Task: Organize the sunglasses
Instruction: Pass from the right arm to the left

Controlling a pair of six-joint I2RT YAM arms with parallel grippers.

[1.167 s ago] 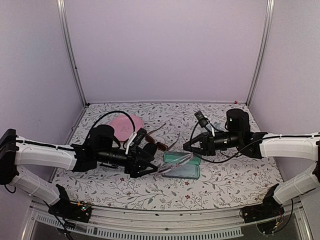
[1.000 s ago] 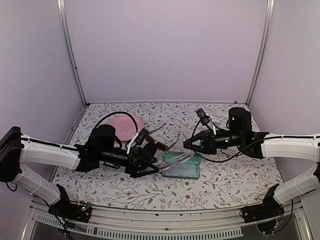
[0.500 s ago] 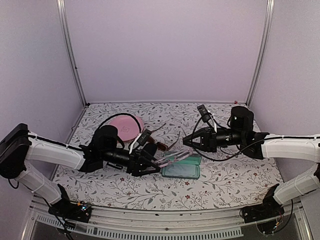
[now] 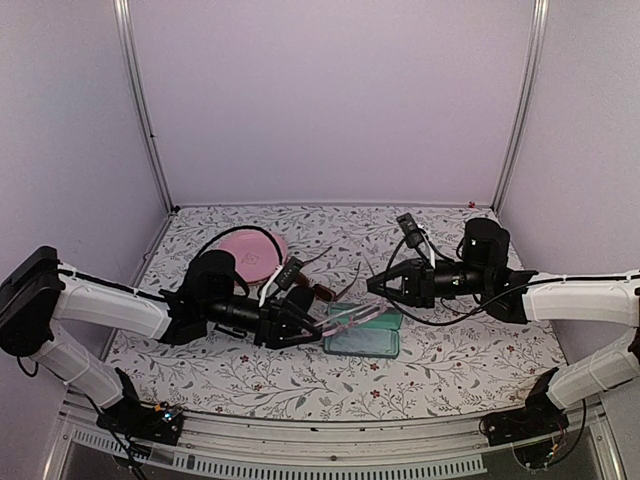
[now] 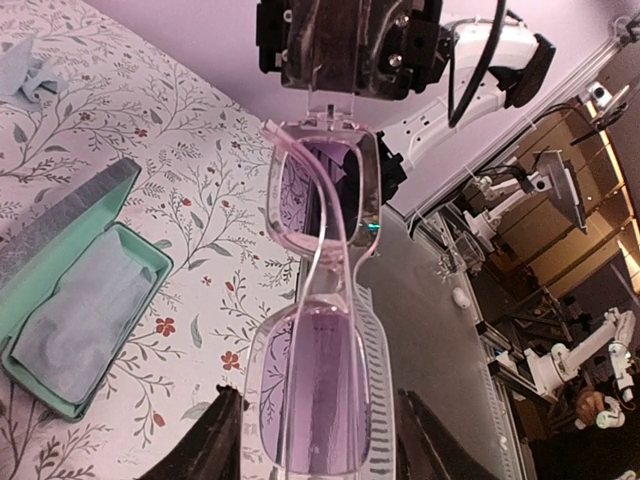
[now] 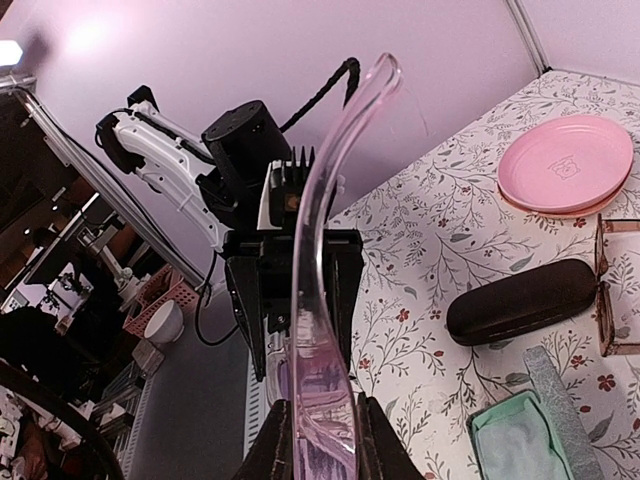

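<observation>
Workspace: floral table, both my arms reaching to its centre. Open teal case lies under the span. Pale glasses held in air between grippers, just above case, long axis running from one gripper to the other. Left gripper closing onto one lens end. Right gripper pinched tight on opposite end. Reddish-brown pair on table just behind, nearer left arm. Judgement: descent is straight down, frame aligned with case length.

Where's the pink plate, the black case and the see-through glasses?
pink plate [image 6: 565,165]: right wrist view, its upper right.
black case [image 6: 520,300]: right wrist view, its right side.
see-through glasses [image 5: 332,282]: left wrist view, bridge between the lenses.
</observation>
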